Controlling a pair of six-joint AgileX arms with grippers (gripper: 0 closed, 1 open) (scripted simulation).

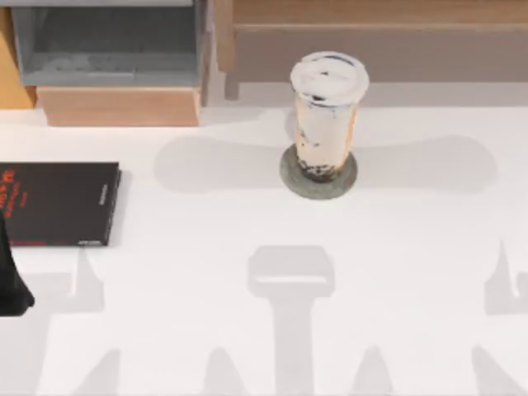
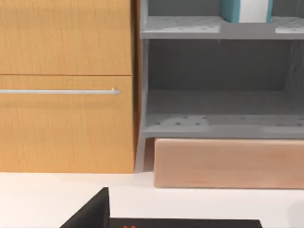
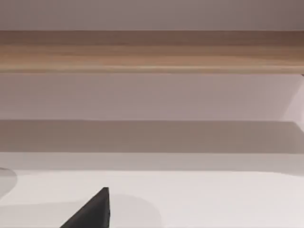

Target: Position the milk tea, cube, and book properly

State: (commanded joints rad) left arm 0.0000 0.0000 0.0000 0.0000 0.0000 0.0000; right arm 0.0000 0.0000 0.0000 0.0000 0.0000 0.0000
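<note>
While the top view lays out the whole white desk [image 1: 396, 272], it's the left wrist view that picks up the book [image 2: 247, 10]: a teal-blue cover with white page edges, standing upright on the upper grey shelf [image 2: 180, 27], long axis vertical, well ahead of and above the left claw. From above you can't see it at all, just the open lower compartment of that grey shelf unit [image 1: 107, 41] and the light wood block [image 1: 120, 106] under it. The milk tea [image 1: 327, 115] stands upright on the grey round coaster [image 1: 318, 175] near the middle-back of the desk, white domed lid up, dark pearls at the bottom, long axis vertical, far off to the right of the left arm [image 1: 12, 280]. That arm sits low at the desk's left edge, just beside the near corner of the black book with red lettering [image 1: 58, 202], which lies flat. Its wrist camera looks level at the wooden drawer front [image 2: 66, 85] and the shelves, with a dark finger [image 2: 92, 213] poking in just over the black book. Can't tell if that claw is released or clenched. The right wrist view faces a wooden rail [image 3: 152, 50] along the back, one dark finger [image 3: 92, 213] showing over bare desk; can't tell its state either.
</note>
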